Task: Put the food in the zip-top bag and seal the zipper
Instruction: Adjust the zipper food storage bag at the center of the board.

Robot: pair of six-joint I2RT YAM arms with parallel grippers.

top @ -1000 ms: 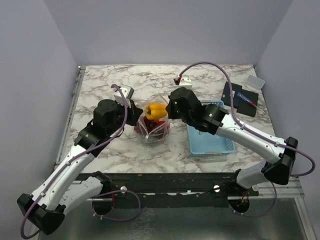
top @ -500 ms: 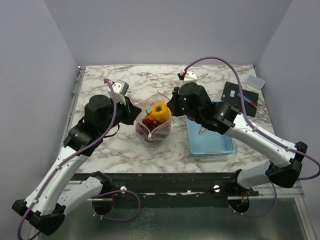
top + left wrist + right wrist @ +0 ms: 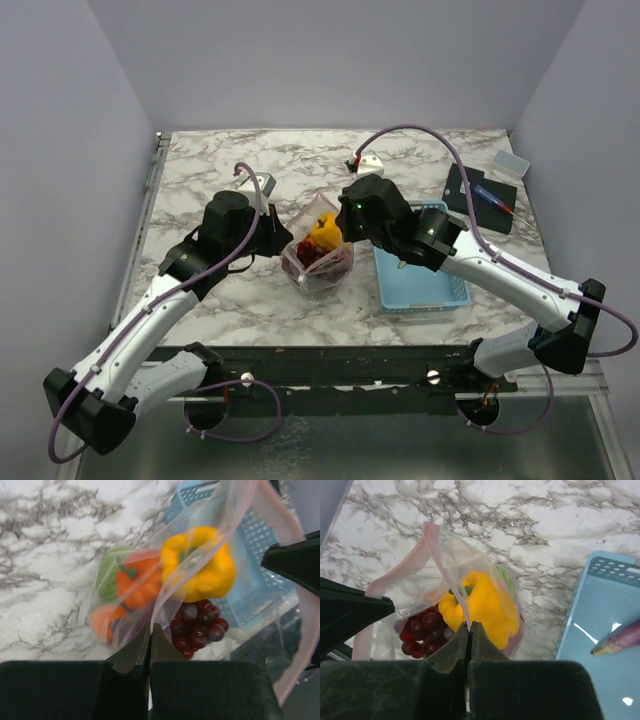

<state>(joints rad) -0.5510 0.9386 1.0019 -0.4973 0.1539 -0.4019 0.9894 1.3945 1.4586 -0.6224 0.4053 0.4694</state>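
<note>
- Left wrist view: the left gripper (image 3: 150, 630) has its jaws pressed together, pinching a fold of the clear zip-top bag (image 3: 235, 510) near its mouth.
- From the right wrist view, the right gripper (image 3: 469, 627) is likewise clamped tight on the opposite wall of the bag, just above the yellow pepper (image 3: 480, 605).
- Between the two grips the bag hangs with its mouth gaping; the pinkish zipper (image 3: 400, 570) curves loose along the rim, its two sides apart.
- Inside the bag lie the yellow pepper on top, dark grapes (image 3: 197, 625) beside it, an orange pumpkin (image 3: 140, 582) and a green cabbage (image 3: 107, 572) lower down, plus a reddish-orange piece too blurred to name.
- Overhead, the bag sits between both arms above the marble table (image 3: 200, 170); whether its bottom rests there I cannot tell.
- Just right of it stands the light-blue basket (image 3: 580, 615), holding a purple eggplant (image 3: 620, 637).
</note>
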